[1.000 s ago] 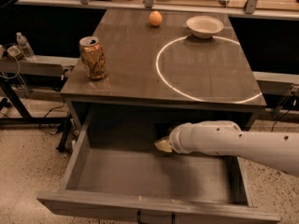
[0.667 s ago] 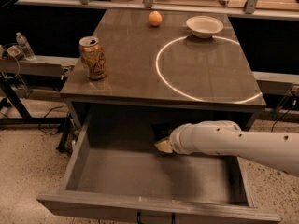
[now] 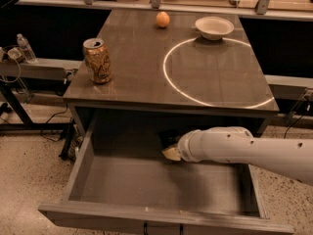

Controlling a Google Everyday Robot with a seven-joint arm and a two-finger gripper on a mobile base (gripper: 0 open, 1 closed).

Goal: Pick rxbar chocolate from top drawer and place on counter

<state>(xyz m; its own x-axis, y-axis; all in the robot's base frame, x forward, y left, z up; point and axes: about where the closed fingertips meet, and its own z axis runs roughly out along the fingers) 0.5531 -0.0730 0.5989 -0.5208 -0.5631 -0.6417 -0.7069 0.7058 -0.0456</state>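
— What is being seen nearest?

— The drawer (image 3: 146, 218) is being shown pulled wide open. Its front panel and dark handle (image 3: 161, 227) are lying nearest, well in front of the gripper. The drawer's bare grey floor is being shown in front of the gripper and to its left.

— And the gripper itself?

— The gripper (image 3: 171, 152) is being carried on a white arm (image 3: 244, 148) that enters from the right. It is being seen low at the back of the drawer, in the shade under the counter's front edge. It is set shut; whether it is around something cannot be told.

— Where is the chocolate bar being seen?

— It is not being made out for certain. A small dark shape (image 3: 168, 136) is being seen just behind and above the gripper. Whether that is the bar or part of the gripper cannot be told.

— And farther back?

— The counter (image 3: 137, 82) is lying above and beyond the gripper. A gold can (image 3: 98, 60) is being shown upright on it, off to the gripper's left. A white circle (image 3: 166, 80) is being shown straight beyond the gripper. A white bowl (image 3: 213, 27) is sitting at the circle's far rim. An orange (image 3: 163, 19) is lying farthest, just left of the bowl.
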